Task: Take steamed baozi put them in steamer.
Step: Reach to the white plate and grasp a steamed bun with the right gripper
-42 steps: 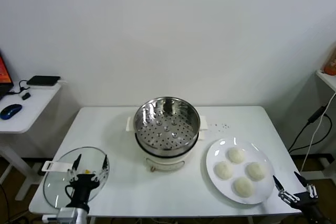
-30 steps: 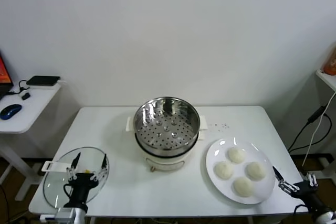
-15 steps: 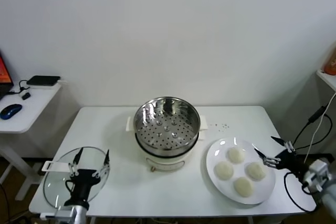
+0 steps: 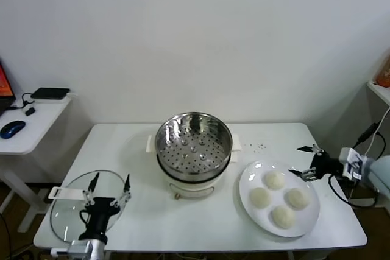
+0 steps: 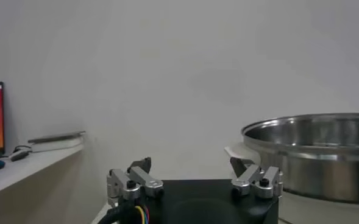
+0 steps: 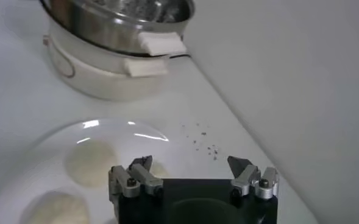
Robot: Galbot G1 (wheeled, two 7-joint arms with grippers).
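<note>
Right hand (image 4: 306, 161) (jaws spread wide, empty) hovers at the plate's (image 4: 308, 220) far-right rim, beside four baozi (image 4: 273, 179); left hand (image 4: 109, 187), open, over glass lid (image 4: 64, 208).

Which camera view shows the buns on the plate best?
The head view: all four buns lie unobstructed on the white plate. The right wrist view catches only three buns, one partly behind the open right gripper. The left wrist view shows none.

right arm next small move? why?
Probably lower the open right pincer onto the nearest baozi on the plate: it hovers at the plate's far right edge, holding nothing, all four buns unpicked, steamer empty.
</note>
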